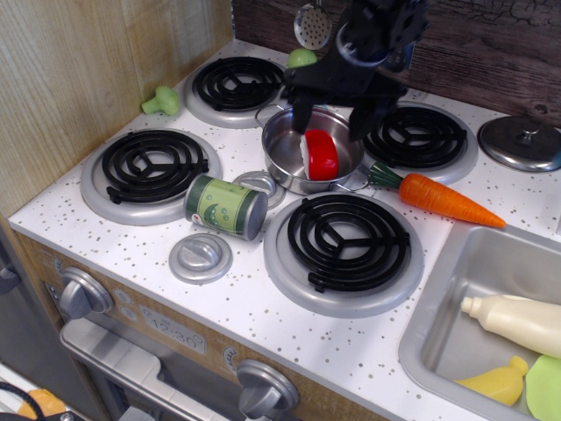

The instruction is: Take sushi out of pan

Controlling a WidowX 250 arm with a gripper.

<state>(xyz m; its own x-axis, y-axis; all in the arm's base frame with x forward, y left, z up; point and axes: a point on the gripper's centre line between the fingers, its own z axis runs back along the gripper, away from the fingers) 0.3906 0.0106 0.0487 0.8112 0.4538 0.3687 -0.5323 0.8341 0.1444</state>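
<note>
The sushi (321, 155), a glossy red chunk with a white face on its left, lies inside the pan (282, 151), a small shiny steel pot standing between the stove's burners. My gripper (331, 117) hangs over the back of the pan with its dark fingers (301, 109) spread apart. One finger is above the pan's back left rim and the other above its back right rim. The sushi sits just in front of and below the fingers, and nothing is held.
An orange carrot (443, 199) lies right of the pan. A green can (226, 206) lies on its side to the front left, with small grey lids (201, 258) near it. A knobbed lid (521, 142) sits at the far right. The sink (438, 329) holds a bottle (517, 321).
</note>
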